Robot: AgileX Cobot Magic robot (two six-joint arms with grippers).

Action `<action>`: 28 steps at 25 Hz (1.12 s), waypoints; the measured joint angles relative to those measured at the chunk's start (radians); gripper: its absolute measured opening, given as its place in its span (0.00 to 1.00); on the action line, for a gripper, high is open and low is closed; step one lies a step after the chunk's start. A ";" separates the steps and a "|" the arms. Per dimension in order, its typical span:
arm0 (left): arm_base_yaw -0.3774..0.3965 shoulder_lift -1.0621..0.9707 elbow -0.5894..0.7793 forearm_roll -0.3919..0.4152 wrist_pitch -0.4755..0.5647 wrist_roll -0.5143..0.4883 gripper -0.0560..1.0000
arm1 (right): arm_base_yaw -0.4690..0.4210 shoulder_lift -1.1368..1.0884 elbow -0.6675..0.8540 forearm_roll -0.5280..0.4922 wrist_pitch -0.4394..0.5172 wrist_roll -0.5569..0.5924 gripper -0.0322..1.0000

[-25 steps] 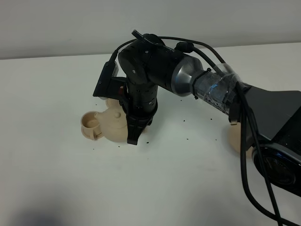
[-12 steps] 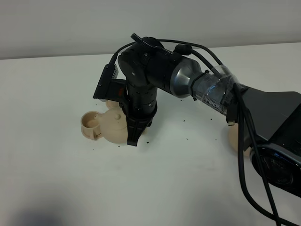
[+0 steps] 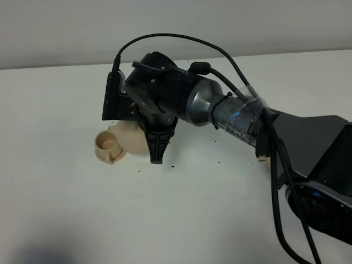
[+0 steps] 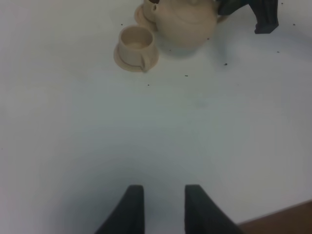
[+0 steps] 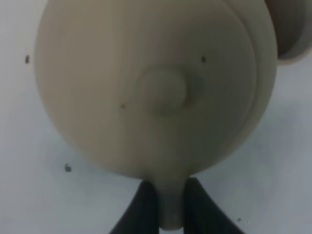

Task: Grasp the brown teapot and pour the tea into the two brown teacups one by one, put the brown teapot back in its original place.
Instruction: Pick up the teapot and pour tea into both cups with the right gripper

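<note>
The brown teapot (image 3: 130, 138) (image 4: 185, 22) is at left centre of the table, and its lid knob (image 5: 165, 90) fills the right wrist view. My right gripper (image 3: 156, 154) (image 5: 170, 197) points down and is shut on the teapot's loop handle. I cannot tell whether the pot touches the table. One brown teacup (image 3: 106, 144) (image 4: 135, 41) stands on its saucer just in front of the pot. The other teacup (image 4: 148, 7) peeks out behind the pot. My left gripper (image 4: 163, 200) hangs open over bare table, well short of the cups. A tan sliver of the plate (image 3: 273, 169) shows under the right arm.
The right arm (image 3: 236, 115) and its cables stretch across the table from the right. Small dark specks (image 4: 225, 64) dot the white tabletop around the pot. A brown table edge (image 4: 287, 219) shows beside the left gripper.
The right wrist has turned and shifted left. The teapot has moved slightly back and left with it, clear of the front cup. The left gripper has not moved.
</note>
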State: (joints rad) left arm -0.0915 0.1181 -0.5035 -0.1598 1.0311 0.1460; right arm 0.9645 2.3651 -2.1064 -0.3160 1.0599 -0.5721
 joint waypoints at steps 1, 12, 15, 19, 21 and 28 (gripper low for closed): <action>0.000 0.000 0.000 0.000 0.000 0.000 0.27 | 0.012 0.000 0.000 -0.041 -0.001 0.011 0.14; 0.000 0.000 0.000 0.000 0.000 0.000 0.27 | 0.036 0.000 0.000 -0.237 -0.066 0.073 0.14; 0.000 0.000 0.000 0.000 0.000 0.000 0.27 | 0.036 0.000 0.000 -0.265 -0.078 0.095 0.14; 0.000 0.000 0.000 0.000 0.000 0.000 0.27 | 0.040 0.000 0.000 -0.305 -0.092 0.094 0.14; 0.000 0.000 0.000 0.000 0.000 0.000 0.27 | 0.043 0.000 0.000 -0.316 -0.089 0.075 0.14; 0.000 0.000 0.000 0.000 0.000 0.000 0.27 | 0.044 0.000 0.000 -0.320 -0.080 -0.009 0.14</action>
State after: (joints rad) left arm -0.0915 0.1181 -0.5035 -0.1598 1.0311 0.1460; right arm 1.0083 2.3651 -2.1064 -0.6362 0.9797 -0.5806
